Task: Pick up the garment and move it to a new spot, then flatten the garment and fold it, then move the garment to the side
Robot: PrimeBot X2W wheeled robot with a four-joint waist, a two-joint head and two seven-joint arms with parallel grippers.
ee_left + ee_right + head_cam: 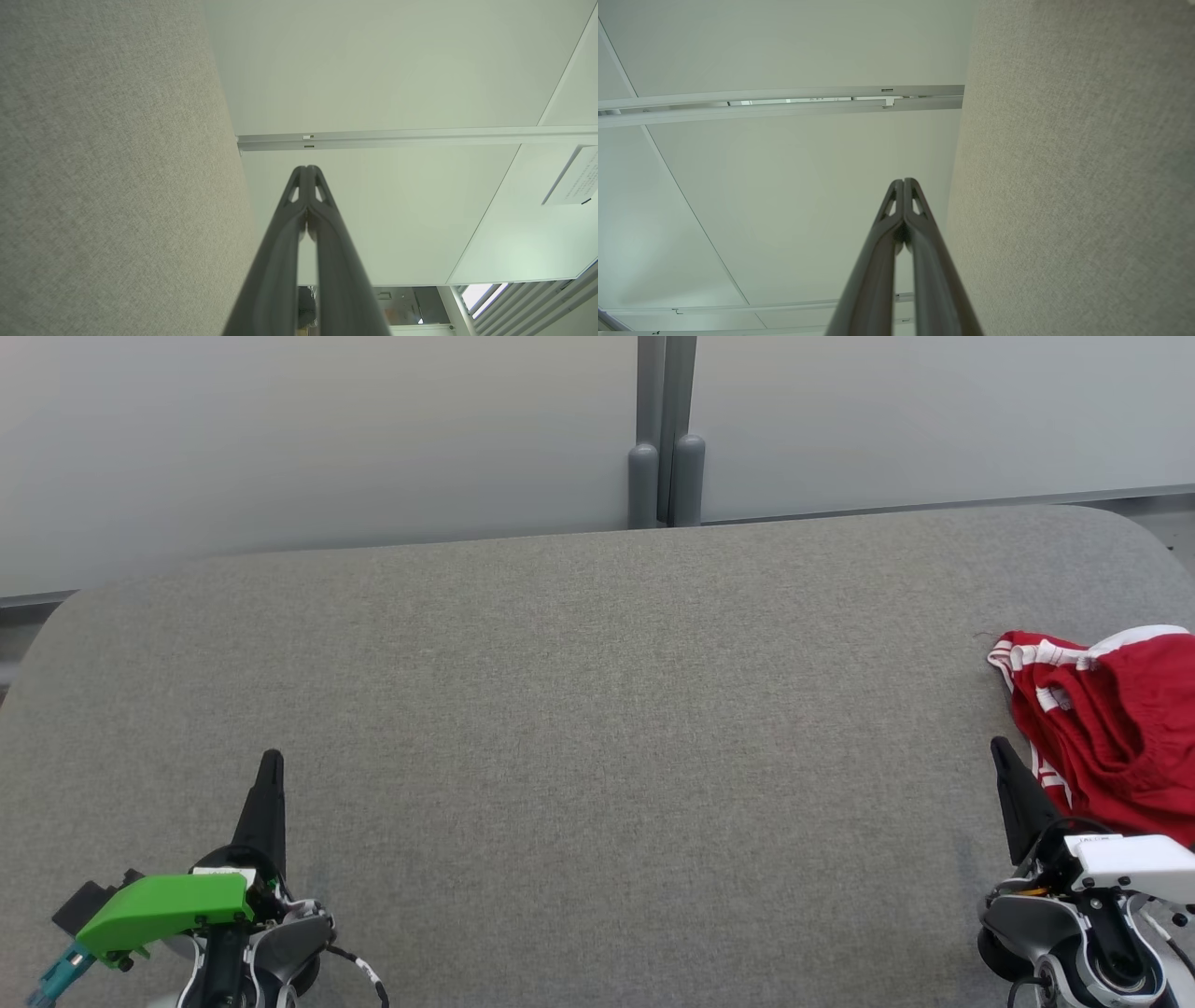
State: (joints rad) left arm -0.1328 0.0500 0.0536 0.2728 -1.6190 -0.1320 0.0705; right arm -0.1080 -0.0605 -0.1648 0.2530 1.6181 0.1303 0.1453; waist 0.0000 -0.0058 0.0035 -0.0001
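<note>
The garment (1111,728), red with white striped trim, lies loosely folded in layers on the grey fabric-covered table (597,709), at the table's right edge as the head view shows it. The picture's right border cuts it off, so its full outline cannot be read. The visible mass has its long axis on a diagonal, from a far-left corner down towards the near right. The white-striped band sits at that far-left corner and points towards the middle of the table; a second white band runs along the garment's top edge. No sleeve, leg or opening can be told apart in the folds. The right gripper (999,744) stands at the lower right with its fingers pointing away from the robot, and its tip is just beside the garment's near-left edge. Contact between finger and cloth cannot be confirmed from this angle. The left gripper (272,758) stands at the lower left, well apart from the garment, fingers pointing the same way, with a green part (163,905) mounted on its wrist. In the left wrist view the left gripper (307,169) has its jaws pressed together at the tips with nothing between them. The right wrist view shows the right gripper (904,182) in the same condition: jaws together, empty. Pale wall panels and a grey post (665,429) stand behind the table's far edge.
</note>
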